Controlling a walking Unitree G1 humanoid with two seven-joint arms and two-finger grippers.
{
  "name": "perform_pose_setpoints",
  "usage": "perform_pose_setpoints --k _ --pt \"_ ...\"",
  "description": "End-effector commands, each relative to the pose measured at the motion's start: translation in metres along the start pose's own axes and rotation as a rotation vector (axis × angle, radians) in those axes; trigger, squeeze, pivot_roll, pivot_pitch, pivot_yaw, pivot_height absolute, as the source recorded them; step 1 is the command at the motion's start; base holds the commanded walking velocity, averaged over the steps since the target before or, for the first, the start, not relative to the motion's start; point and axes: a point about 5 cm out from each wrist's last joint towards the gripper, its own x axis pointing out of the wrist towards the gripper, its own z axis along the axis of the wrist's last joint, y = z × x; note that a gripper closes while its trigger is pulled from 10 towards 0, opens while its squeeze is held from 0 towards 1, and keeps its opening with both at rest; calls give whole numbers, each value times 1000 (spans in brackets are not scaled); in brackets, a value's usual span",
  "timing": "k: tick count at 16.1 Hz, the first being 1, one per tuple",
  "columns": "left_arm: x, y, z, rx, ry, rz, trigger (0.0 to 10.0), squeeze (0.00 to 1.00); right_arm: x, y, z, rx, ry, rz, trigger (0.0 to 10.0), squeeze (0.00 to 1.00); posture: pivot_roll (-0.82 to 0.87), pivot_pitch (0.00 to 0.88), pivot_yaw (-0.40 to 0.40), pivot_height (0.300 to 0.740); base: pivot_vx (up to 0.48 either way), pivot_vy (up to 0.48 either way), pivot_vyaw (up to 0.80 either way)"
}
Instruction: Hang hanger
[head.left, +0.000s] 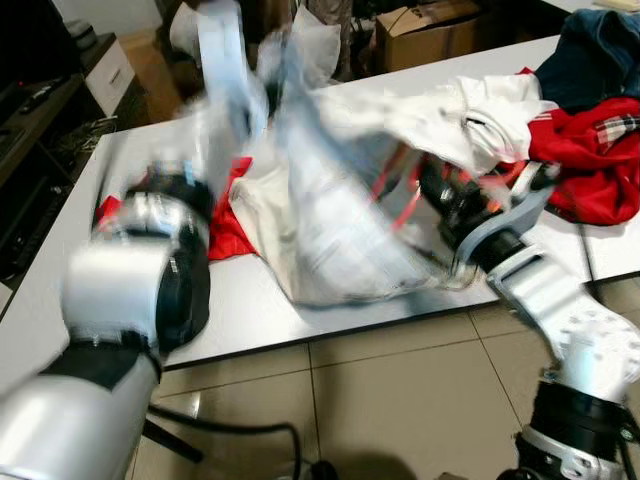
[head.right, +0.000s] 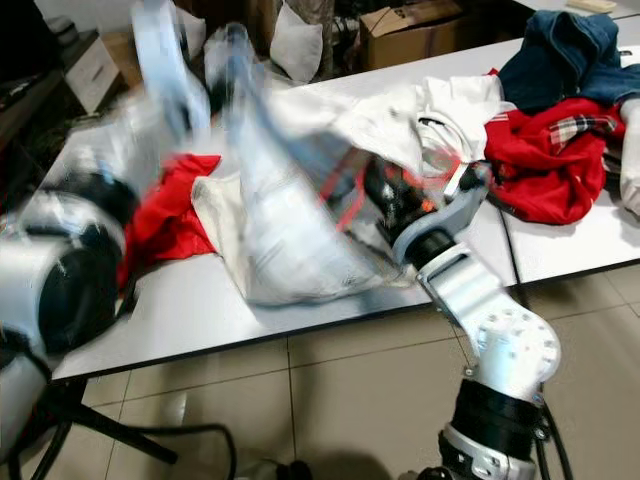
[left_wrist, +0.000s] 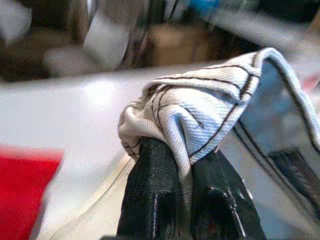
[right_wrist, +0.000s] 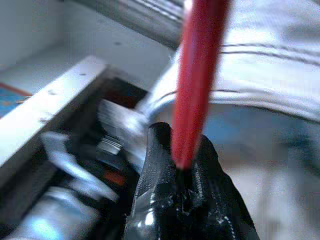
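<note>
Your red hanger (right_wrist: 197, 75) is pinched between the two black fingers of the right gripper (right_wrist: 182, 167), which are pressed together on its thin bar. In the head views you see the hanger as red lines inside the white shirt (head.left: 330, 230), above the near edge of the white table (head.left: 250, 320). So the hanger is already partly inside the garment.

The left gripper (left_wrist: 187, 165) holds the same white shirt: its fingers are closed on a fold of ribbed cloth with thin dark stripes, probably the collar or a hem. The left arm is raised and very blurred.

I judge that you are in the middle of the task. The hanger is grasped and the shirt is lifted around it, but I cannot tell if the shoulders sit correctly on the hanger. No rail or hook for hanging is seen, so the hanging itself is still left.

Around it, on the table, lie a red cloth (head.left: 225, 235) to the left of the shirt, a pile of red and plaid clothes (head.left: 600, 150) and a dark blue garment (head.left: 600, 55). A cardboard box (head.left: 430, 30) stands behind. No brand, label or writing can be read; the blur is too strong.
</note>
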Motion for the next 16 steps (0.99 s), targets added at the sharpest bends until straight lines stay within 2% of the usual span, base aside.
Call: perform_pose_setpoints --k 1,2,4,6,8,11,12,13,14,16 --pt "-1 5 -12 71 36 3 0 0 1 23 -3 -10 30 95 10000 0 -198 0 219 740 0 0 0" --pt "-1 6 -24 89 66 -8 0 0 0 28 -1 -12 25 108 10000 0 -204 0 218 740 0 0 0" --pt "-7 7 -79 124 204 -77 0 0 4 50 12 -9 -19 168 10000 0 -209 0 208 740 0 0 0" --pt "-16 8 -116 108 264 -132 0 0 5 70 25 15 -43 210 10000 0 -211 0 186 740 0 0 0" --pt "-20 8 -125 52 250 -175 0 0 8 72 33 -41 -50 190 10000 0 -209 0 168 740 0 0 0" --pt "-25 10 -123 -27 168 -251 0 0 14 58 35 -98 -30 97 10000 0 -197 0 146 740 0 0 0" --pt "-27 12 -120 -57 130 -255 1412 0 14 55 33 -110 -14 82 10000 0 -194 0 141 740 0 0 0" --pt "-33 13 -117 -82 66 -260 10000 0 13 48 27 -121 20 49 10000 0 -188 0 132 740 0 0 0" --pt "-40 12 -112 -90 16 -282 10000 0 12 43 23 -136 39 27 10000 0 -183 0 128 740 0 0 0" --pt "-49 15 -105 -67 -51 -252 10000 0 10 37 20 -173 51 -5 10000 0 -179 0 125 740 0 0 0"
